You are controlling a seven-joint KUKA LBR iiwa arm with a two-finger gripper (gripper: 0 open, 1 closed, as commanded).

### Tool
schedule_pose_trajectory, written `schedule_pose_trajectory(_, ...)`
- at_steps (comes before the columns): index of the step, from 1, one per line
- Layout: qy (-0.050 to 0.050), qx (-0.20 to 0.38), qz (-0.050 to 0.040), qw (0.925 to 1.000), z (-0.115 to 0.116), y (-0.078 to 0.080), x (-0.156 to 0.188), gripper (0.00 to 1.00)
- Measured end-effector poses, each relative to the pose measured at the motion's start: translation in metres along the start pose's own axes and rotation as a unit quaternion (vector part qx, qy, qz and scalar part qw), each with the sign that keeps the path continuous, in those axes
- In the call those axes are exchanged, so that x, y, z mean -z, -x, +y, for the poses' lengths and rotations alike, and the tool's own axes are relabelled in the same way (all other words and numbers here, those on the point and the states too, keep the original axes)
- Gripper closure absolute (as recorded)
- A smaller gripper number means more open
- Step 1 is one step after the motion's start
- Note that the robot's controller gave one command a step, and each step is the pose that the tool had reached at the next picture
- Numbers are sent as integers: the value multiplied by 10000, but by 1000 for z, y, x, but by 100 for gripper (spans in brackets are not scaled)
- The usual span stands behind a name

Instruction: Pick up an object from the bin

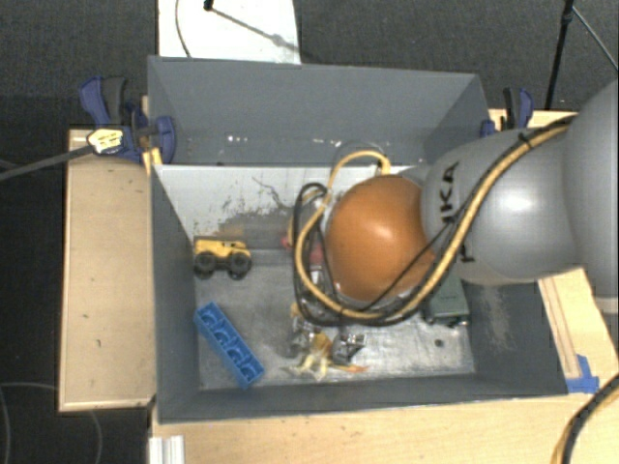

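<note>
Right at the bin's (174,288) front edge lies a small heap of pale and orange bits (327,359), perhaps toy parts, with the pincer (324,341) just above or touching it; whether it is apart or together I cannot tell. Such loose bits could slip or scatter if nipped off-centre. Leftward lie a blue brick (229,344) and a yellow truck (221,256)

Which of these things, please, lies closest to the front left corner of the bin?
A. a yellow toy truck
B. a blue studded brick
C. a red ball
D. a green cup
B: the blue studded brick lies slantwise on the floor by the front left corner of the bin, while the yellow toy truck stands farther back along the left wall.
</note>
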State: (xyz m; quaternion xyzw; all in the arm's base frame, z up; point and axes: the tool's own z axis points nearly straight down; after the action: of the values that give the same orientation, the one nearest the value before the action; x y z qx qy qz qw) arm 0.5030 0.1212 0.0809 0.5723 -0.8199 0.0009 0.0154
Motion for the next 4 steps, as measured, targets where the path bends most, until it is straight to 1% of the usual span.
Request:
schedule_pose_trajectory(2, -75, -5, -136, 9999, -1, 3, 29, 100)
schedule_pose_trajectory(3, -89, -13, -149, 9998, -1, 2, 41, 100)
schedule_pose_trajectory(4, -95, -21, -152, 9998, -1, 3, 47, 100)
